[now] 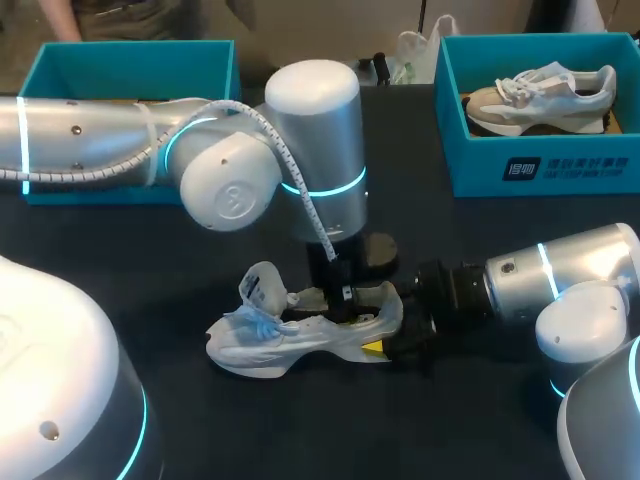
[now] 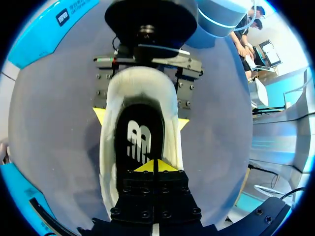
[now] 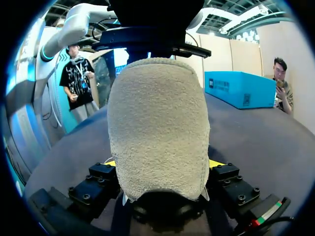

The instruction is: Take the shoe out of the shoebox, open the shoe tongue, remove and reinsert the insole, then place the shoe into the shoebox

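Observation:
A white shoe [image 1: 290, 335] sits upright on its sole on the dark table, toe to the left, tongue and laces pulled up. My right gripper [image 1: 392, 340] holds its heel: in the right wrist view the grey heel [image 3: 157, 132] sits between both fingers [image 3: 216, 167], which touch it from two sides. From above, my left gripper [image 1: 345, 298] points down into the shoe's opening. Its yellow tips [image 2: 156, 166] are shut together over the black insole [image 2: 140, 140] inside the shoe [image 2: 170, 98]; whether they pinch the insole I cannot tell.
A teal shoebox [image 1: 540, 165] at the back right holds another beige-and-white shoe [image 1: 540, 92]. A second teal box [image 1: 130, 60] stands at the back left, behind my left arm. A white plastic bag [image 1: 415, 50] lies at the table's far edge.

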`<state>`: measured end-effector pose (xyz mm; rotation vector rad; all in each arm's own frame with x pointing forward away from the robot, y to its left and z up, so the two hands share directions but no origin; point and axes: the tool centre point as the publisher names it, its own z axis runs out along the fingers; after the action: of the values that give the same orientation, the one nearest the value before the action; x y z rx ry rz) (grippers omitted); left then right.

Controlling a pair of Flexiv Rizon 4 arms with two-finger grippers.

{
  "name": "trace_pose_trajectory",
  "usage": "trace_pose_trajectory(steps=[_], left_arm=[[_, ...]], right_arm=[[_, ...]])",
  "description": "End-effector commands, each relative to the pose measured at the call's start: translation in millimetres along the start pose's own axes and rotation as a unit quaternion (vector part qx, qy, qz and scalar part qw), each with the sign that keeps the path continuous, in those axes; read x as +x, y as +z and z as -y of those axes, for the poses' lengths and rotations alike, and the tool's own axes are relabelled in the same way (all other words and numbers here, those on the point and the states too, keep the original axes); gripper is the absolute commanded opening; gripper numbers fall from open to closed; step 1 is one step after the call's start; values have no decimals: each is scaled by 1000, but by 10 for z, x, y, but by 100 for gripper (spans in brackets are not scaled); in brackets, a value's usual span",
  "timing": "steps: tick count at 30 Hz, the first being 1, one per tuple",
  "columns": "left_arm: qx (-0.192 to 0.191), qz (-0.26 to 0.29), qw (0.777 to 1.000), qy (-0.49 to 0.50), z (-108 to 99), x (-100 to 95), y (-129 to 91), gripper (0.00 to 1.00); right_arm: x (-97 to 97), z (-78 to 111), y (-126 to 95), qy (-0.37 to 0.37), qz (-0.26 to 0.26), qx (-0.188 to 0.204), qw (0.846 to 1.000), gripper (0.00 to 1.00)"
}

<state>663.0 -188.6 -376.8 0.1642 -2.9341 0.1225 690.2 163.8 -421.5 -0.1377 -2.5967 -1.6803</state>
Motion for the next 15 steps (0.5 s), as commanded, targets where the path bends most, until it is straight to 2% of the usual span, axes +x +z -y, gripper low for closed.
trace_pose_trajectory(steps=[1,6,13,14,15], left_arm=[[5,-1,1000,-4,-160,18,-31,0],[-7,-11,1000,2,-242,80,54,0],[-8,-10,1000,7,-305,125,57,0],[-9,-8,1000,10,-317,137,58,1],[-9,-6,1000,13,-327,147,60,13]], right_arm=[[2,-14,12,1,0,3,1000,0],[2,-14,12,1,0,3,1000,0],[2,-14,12,1,0,3,1000,0],[2,-14,12,1,0,3,1000,0],[2,-14,12,1,0,3,1000,0]])
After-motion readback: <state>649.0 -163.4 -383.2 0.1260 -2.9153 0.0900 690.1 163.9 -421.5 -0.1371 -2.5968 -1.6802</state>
